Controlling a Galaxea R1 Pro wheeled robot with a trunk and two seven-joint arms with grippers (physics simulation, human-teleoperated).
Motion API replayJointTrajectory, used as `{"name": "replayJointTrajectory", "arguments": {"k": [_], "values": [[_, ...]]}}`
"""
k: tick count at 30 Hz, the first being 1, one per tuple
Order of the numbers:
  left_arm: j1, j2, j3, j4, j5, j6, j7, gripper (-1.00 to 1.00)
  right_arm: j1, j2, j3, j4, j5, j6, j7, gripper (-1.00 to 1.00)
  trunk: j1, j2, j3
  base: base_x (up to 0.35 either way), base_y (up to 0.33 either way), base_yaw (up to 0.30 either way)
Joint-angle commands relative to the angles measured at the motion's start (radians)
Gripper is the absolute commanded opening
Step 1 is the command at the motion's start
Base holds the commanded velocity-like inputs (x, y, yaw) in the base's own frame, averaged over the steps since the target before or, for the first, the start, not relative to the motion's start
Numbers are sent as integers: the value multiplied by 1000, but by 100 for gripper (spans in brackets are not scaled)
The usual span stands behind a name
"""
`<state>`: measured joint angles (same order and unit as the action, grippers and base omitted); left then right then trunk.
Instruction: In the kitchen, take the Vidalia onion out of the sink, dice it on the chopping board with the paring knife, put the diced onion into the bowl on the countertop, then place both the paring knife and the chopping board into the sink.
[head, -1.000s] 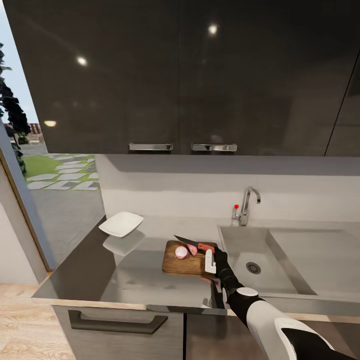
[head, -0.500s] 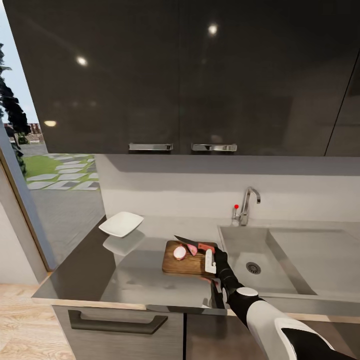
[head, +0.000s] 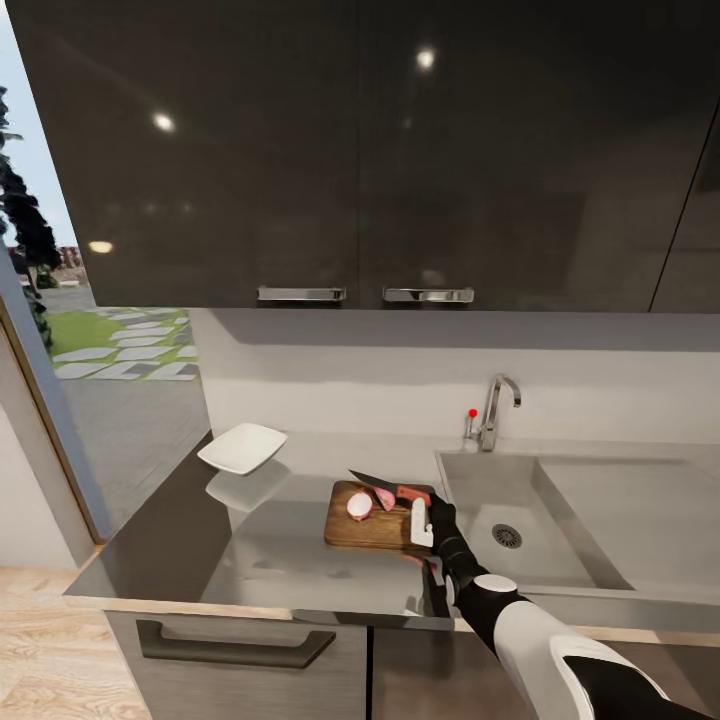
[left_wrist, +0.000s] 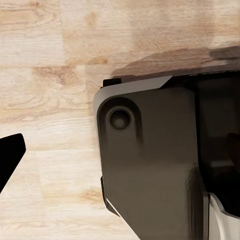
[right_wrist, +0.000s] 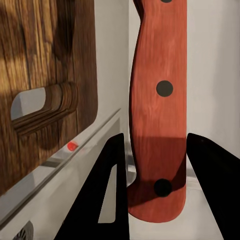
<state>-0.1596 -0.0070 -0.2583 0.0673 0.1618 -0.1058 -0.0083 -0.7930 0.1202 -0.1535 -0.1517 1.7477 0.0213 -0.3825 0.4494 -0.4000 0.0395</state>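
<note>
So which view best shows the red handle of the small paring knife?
The right wrist view: the paring knife's red handle stands large between the right gripper's fingers, rivets visible. The head view shows it tiny over the brown wooden chopping board.

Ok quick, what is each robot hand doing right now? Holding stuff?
Left hand: cannot be told; its wrist view shows wooden floor and part of the robot's body.
Right hand: closed on the paring knife, by its red handle, over the chopping board.
</note>
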Motion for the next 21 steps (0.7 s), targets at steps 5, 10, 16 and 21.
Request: {"name": "replayJointTrajectory", "arguments": {"k": [5, 10, 16, 21], "values": [[-1, -1, -9, 5, 10, -8, -1, 100, 0, -2, -3, 15, 9, 3, -3, -100, 1, 0, -1, 0, 0, 0], [-1, -1, -9, 5, 10, -8, -1, 100, 0, -2, -3, 15, 9, 3, -3, -100, 1, 0, -1, 0, 0, 0], [-1, -1, -9, 5, 10, -8, -1, 100, 0, -2, -2, 15, 9, 3, -3, -100, 1, 0, -1, 0, 0, 0], [-1, -1, -9, 5, 10, -8, -1, 100, 0, -2, -2, 15, 9, 3, -3, -100, 1, 0, -1, 0, 0, 0]]}}
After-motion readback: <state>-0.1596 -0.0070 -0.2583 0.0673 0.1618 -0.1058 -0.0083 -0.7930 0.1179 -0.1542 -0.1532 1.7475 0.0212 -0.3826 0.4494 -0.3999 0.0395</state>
